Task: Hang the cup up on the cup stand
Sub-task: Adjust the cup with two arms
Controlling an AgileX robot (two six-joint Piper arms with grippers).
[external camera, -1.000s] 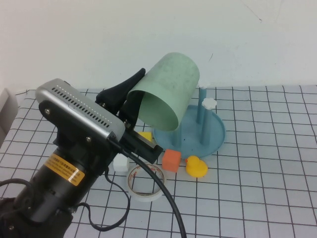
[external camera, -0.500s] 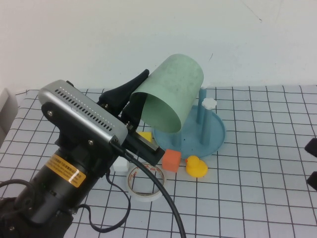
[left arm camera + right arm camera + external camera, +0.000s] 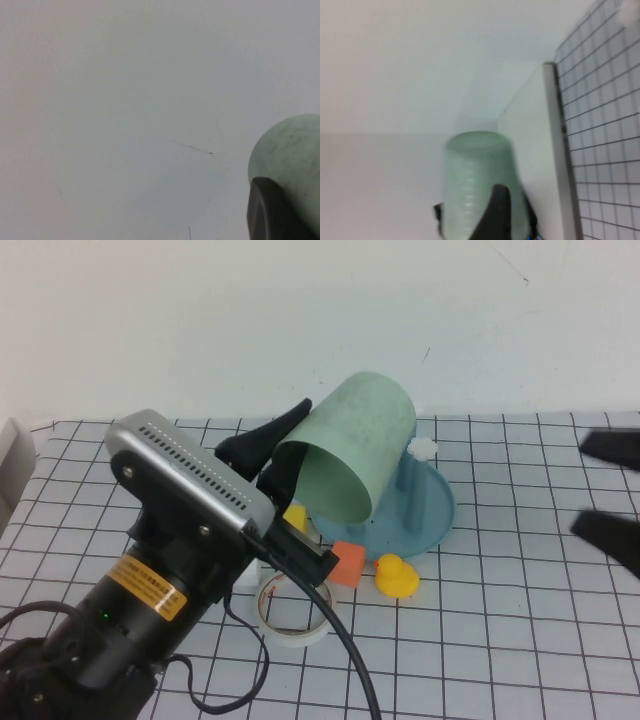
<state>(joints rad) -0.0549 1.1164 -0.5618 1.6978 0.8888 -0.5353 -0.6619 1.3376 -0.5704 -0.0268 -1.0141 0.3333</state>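
We find the left tool [image 3: 285,455] clamping the cup [image 3: 355,445] tilted above the cup stand [image 3: 435,515], the right tool [image 3: 612,495] wide and empty beyond the stand; next, in our judgement: the right tool takes hold of the cup.

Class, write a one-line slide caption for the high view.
Left gripper holds the mint cup tilted above the blue cup stand; open right gripper moves in from the right edge.

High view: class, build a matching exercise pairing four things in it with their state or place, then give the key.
Things:
1. cup
2. left gripper
3. right gripper
4. yellow duck

States:
A. open, at the table's right edge
B. on the table, in front of the cup stand
C. shut on the cup's rim
D. raised, tilted above the stand

Pairs: 1-D, 2-C, 3-A, 4-B
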